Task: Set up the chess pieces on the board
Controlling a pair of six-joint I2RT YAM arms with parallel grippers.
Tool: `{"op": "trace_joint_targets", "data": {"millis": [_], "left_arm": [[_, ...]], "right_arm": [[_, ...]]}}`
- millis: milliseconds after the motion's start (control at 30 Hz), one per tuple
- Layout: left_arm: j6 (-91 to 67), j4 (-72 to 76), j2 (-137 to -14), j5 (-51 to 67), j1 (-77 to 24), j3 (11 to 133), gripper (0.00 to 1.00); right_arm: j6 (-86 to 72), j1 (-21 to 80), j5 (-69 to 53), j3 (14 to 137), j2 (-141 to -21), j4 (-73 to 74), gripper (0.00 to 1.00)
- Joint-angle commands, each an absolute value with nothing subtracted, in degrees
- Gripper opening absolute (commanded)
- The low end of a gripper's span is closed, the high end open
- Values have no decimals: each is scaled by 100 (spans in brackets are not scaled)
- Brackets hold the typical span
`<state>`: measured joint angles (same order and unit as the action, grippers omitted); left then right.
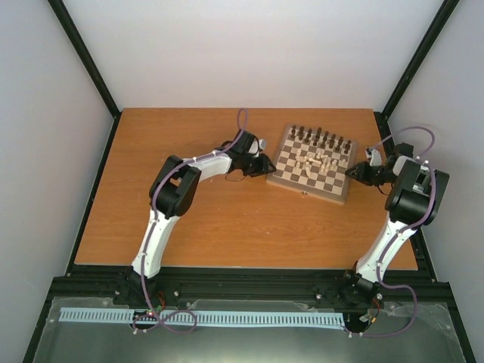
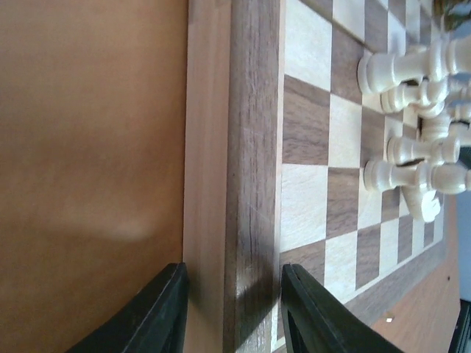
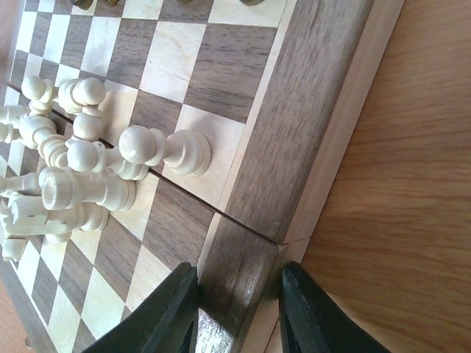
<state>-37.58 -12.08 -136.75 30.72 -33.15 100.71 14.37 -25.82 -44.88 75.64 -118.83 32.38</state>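
The board [image 1: 291, 179] lies at the table's far right of centre. Dark brown chess pieces [image 1: 321, 138] stand in two rows along its far edge. Cream chess pieces [image 1: 318, 160] crowd together in its middle; they also show in the left wrist view [image 2: 412, 151] and the right wrist view [image 3: 88, 169]. My left gripper [image 1: 266, 168] is at the board's left edge, its jaws closed around the wooden border [image 2: 254, 184]. My right gripper [image 1: 352, 173] is at the right edge, its jaws closed around the border [image 3: 294, 132] beside the fold seam.
The orange-brown table [image 1: 189, 219] carries only the board. Black frame posts [image 1: 83, 60] and pale walls stand at the back and sides. A black rail [image 1: 249, 283] with both arm bases runs along the near edge.
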Motion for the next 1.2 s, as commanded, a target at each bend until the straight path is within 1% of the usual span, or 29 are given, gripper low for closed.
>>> {"op": "trace_joint_targets", "data": {"millis": [0, 133, 300, 600, 800, 1167], "left_arm": [[-3622, -1237, -13154, 2990, -3578, 9070, 38], [-3556, -1087, -12576, 2894, -3580, 8219, 38], [-3460, -976, -11766, 2713, -3581, 7238, 37], [-3154, -1429, -10120, 2357, -3586, 5539, 38], [-3180, -1665, -9361, 2243, -3582, 4872, 38], [-3276, -2093, -8443, 1972, -3579, 4176, 38]], "right_arm": [[2036, -2108, -4329, 7300, -11962, 4023, 30], [2310, -1692, -4178, 7234, -11856, 4417, 30], [2429, -974, -3864, 6931, -11414, 4554, 30], [2584, -111, -3644, 6596, -11008, 4919, 30], [2645, 284, -3596, 6278, -10838, 4987, 30], [2622, 413, -3774, 6048, -10365, 5056, 29]]}}
